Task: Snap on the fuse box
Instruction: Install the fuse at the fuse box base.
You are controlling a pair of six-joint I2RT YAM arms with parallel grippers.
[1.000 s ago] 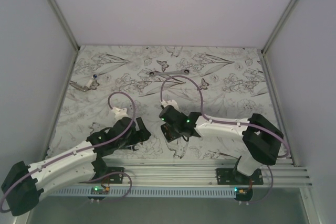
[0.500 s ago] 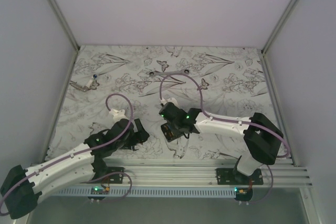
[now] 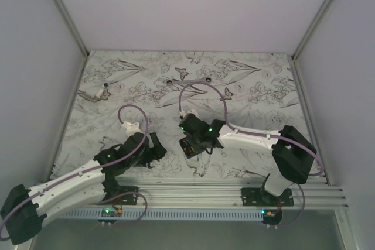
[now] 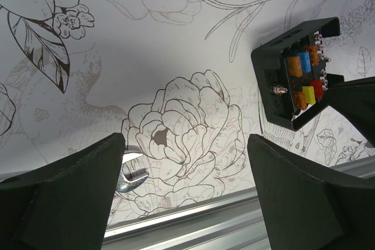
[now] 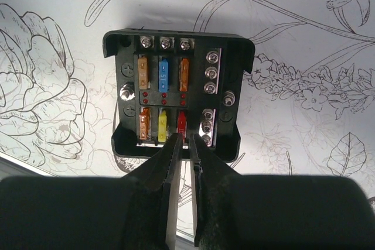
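The fuse box (image 5: 176, 98) is a black square box lying open on the flower-print table, with orange, blue, yellow and red fuses in two rows. It also shows in the left wrist view (image 4: 293, 74) and in the top view (image 3: 188, 148). My right gripper (image 5: 186, 139) reaches over the box's near wall. Its jaws are nearly closed, with the tips pinching the near end of the red fuse (image 5: 181, 122). My left gripper (image 4: 184, 162) is wide open and empty, low over the table to the left of the box, apart from it.
A silver wrench head (image 4: 132, 177) lies by my left finger near the aluminium rail (image 4: 234, 221) at the front edge. One wrench (image 3: 187, 81) lies at the back centre and another (image 3: 94, 93) at the back left. Grey walls close in both sides.
My right gripper has shifted slightly over the fuse box. My left arm has drawn back a little. Hardly anything has moved in the last half second.
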